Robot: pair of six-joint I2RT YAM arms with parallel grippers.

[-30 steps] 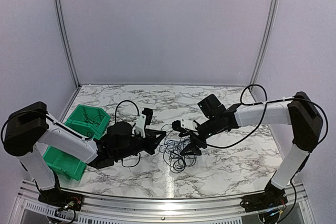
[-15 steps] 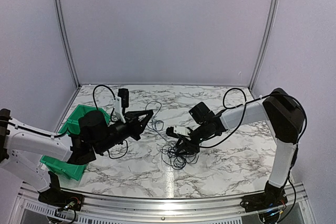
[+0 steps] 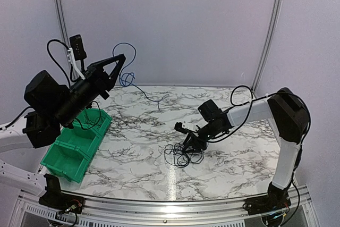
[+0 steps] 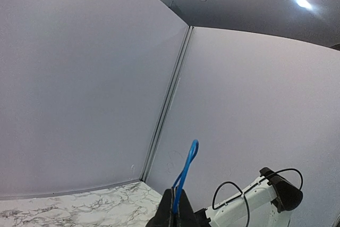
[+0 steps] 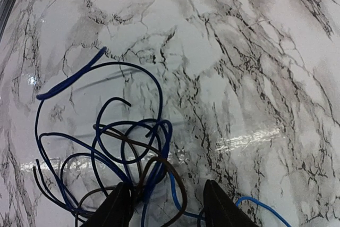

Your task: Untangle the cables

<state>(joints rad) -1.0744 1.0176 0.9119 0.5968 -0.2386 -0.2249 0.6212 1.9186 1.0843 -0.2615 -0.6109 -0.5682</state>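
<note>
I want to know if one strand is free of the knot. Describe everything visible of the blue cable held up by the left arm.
The blue cable is thin, flexible and looks plastic-coated. The left end effector, shut, pinches it high above the left side of the table; a short loop stands past the pinch. Below, it hangs in loose coils, then a tail slopes down toward the far side. Whether it touches there, or joins the tangle, I cannot tell.

Green bins (image 3: pixel 66 166) block the left; open table (image 3: pixel 239 166) surrounds the cable tangle (image 3: pixel 180 158).
</note>
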